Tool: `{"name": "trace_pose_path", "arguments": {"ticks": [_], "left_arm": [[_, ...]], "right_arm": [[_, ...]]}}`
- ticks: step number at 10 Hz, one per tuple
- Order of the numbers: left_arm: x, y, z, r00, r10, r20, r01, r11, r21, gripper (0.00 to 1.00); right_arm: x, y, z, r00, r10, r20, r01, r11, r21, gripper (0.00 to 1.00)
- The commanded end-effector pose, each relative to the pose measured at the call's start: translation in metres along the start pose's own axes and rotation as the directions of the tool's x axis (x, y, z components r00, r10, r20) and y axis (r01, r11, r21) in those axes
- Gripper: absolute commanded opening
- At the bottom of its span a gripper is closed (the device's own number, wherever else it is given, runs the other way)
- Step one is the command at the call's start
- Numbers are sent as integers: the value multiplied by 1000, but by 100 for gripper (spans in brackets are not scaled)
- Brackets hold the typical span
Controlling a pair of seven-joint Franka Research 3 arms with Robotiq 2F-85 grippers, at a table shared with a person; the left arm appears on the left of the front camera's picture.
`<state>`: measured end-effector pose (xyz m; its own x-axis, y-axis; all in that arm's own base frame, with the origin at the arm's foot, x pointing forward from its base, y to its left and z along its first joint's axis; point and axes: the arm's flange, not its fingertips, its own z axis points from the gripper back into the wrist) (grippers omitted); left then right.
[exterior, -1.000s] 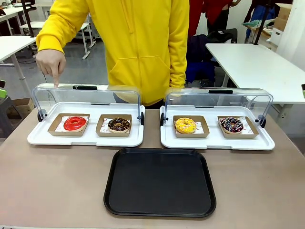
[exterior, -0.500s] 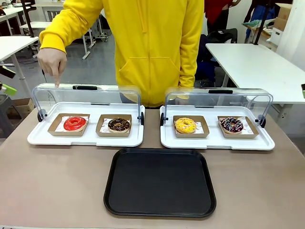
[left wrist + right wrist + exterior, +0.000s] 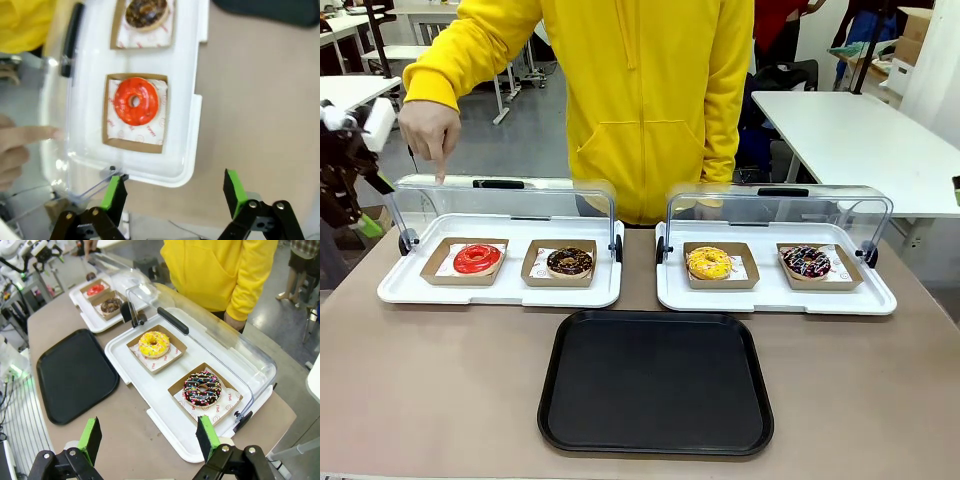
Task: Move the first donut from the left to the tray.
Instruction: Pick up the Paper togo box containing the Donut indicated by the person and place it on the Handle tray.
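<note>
The left tool (image 3: pixel 174 194) gapes wide and empty above the end edge of the white tray (image 3: pixel 186 125). There the red donut (image 3: pixel 136 101) sits leftmost, with the clear lid (image 3: pixel 500 200) raised behind it and a person's finger (image 3: pixel 439 170) pointing down at the lid. The right tool (image 3: pixel 149 437) is also wide open and holds nothing, and the black tray (image 3: pixel 655 380) lies bare on the tabletop (image 3: pixel 440 380), just clear of the white tray's front rim.

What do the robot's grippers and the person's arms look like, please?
The left gripper and right gripper match: black hinged jaws with silver pivot pins and bright green pads. The person wears a yellow hoodie; its long sleeve ends in a cuff at the wrist.
</note>
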<state>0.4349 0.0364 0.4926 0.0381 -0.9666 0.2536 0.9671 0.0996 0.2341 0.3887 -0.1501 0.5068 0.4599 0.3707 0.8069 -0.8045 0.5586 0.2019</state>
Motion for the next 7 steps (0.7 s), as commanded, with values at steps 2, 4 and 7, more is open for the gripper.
{"name": "trace_pose_path", "arguments": {"ticks": [2,4,7], "left_arm": [[-2,17,-25,997,-42,-62,41,999,-14,100],[-2,21,-56,993,-96,-75,95,995,-15,100],[-3,34,-100,987,-141,-78,138,989,-43,100]], "right_arm": [[2,-3,0,999,24,28,-24,1000,3,100],[2,-3,0,999,24,28,-24,1000,3,100],[2,-3,0,999,24,28,-24,1000,3,100]]}}
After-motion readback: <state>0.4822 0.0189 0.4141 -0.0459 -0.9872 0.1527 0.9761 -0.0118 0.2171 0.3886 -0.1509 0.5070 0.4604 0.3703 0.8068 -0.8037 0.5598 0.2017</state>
